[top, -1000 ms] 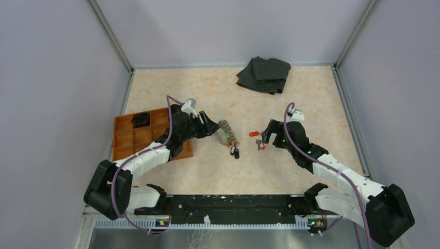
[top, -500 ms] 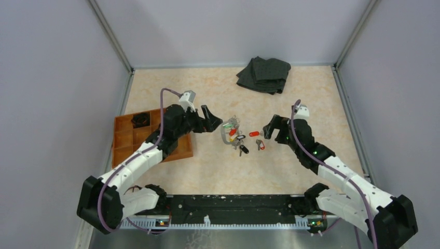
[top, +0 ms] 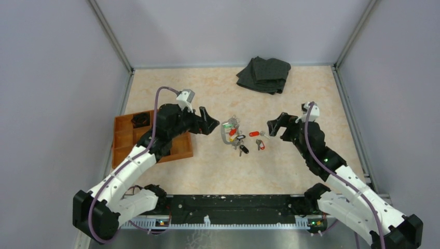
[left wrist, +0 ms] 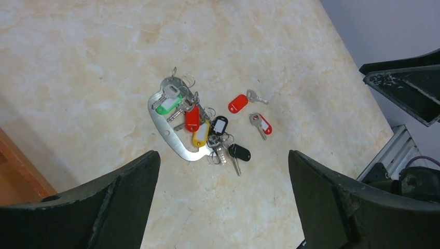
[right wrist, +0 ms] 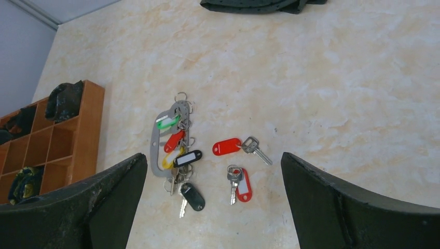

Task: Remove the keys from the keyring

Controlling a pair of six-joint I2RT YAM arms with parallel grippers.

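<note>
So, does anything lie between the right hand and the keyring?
Yes. A loose red-tagged key and a second red-tagged key lie between the open right hand and the keyring. Between the left hand and the keyring, nothing visible stands.

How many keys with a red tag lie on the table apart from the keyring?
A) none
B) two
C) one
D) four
B: one red-tagged key and a second red-tagged key lie on the table beside the keyring, not touching it, while a third red tag is at the ring itself.
</note>
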